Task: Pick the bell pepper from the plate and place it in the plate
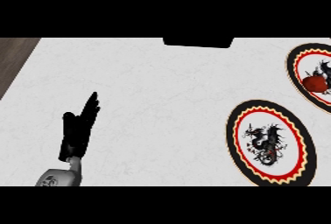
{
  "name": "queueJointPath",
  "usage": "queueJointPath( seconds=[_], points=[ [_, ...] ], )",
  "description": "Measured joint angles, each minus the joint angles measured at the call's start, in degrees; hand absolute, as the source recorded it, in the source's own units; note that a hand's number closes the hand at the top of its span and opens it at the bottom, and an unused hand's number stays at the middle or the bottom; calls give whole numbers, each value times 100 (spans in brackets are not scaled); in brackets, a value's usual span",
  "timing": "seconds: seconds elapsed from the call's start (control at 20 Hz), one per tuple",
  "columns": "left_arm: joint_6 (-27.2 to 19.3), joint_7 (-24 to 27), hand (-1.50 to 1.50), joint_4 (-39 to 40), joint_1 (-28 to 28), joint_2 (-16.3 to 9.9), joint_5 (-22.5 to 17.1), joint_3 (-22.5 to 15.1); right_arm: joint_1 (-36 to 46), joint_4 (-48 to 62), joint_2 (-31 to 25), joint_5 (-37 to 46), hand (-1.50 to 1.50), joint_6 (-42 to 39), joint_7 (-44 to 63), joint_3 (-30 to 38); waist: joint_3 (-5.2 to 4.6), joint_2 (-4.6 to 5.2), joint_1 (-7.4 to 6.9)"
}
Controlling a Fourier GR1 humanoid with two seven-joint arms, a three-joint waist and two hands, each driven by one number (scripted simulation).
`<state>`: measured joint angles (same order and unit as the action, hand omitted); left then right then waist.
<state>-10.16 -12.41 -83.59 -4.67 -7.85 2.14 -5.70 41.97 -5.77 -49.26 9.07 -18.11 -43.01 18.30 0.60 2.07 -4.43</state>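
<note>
White marbled counter stretches out as the robot's left hand (79,127) rests with fingers straight, far across from the small glossy red bell pepper (317,83) on the far dragon-patterned plate (294,65), likely light, slick, best cupped around its sides.

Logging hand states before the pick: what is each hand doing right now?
Left hand: open, fingers straight, holding nothing, at the view's left.
Right hand: not in view, so its state cannot be told.

White marbled counter (149,87), dark wood floor (14,52) at its left.
</note>
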Motion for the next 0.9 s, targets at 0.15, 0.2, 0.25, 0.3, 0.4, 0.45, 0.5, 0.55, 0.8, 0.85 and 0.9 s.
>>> queueJointPath(
  seconds=[0.15, 0.2, 0.25, 0.3, 0.4, 0.45, 0.5, 0.55, 0.8, 0.85, 0.9],
  points=[
    [21, 30, 0, 20, -16, -9, -15, 25, -52, 37, -131, -4, -150, -57, -10, 25, 2, 5, 7],
    [29, -5, 0, 2, -35, -17, -18, 26, -109, 41, -112, 2, -150, -18, -67, 26, 2, 3, 13],
    [8, 15, 0, -23, 10, 1, 4, 3, -173, 51, -162, 13, -150, -49, -101, 21, 6, 2, 13],
    [45, 26, 0, -22, 10, -26, -23, 27, -197, 59, -155, 10, -150, -22, -115, 30, 5, 1, 13],
    [8, -3, 0, -18, -5, 5, 16, -2, -213, 73, -192, 6, -150, 14, -104, 48, 9, 5, 11],
    [27, -7, 0, -24, 0, -3, 2, 5, -231, 79, -220, 4, -150, 36, -107, 57, 9, 5, 7],
    [20, -47, 0, -49, -16, 6, 0, 2, -256, 91, -238, -5, -150, 69, -116, 73, 12, 9, 1],
    [6, -39, 0, -59, -14, 28, 20, -24, -284, 107, -259, -6, -150, 77, -112, 80, 14, 11, 0],
    [9, -60, 0, -97, 19, 23, 19, -18, -381, 142, -333, -105, -150, 121, -185, 204, 19, 12, -1],
    [27, -58, 0, -91, 33, 12, 11, -14, -401, 148, -367, -122, -150, 88, -190, 226, 20, 11, 5],
    [28, -60, 0, -80, 22, 12, 10, -8, -411, 149, -407, -135, -150, 77, -191, 243, 21, 17, 6]
  ],
)
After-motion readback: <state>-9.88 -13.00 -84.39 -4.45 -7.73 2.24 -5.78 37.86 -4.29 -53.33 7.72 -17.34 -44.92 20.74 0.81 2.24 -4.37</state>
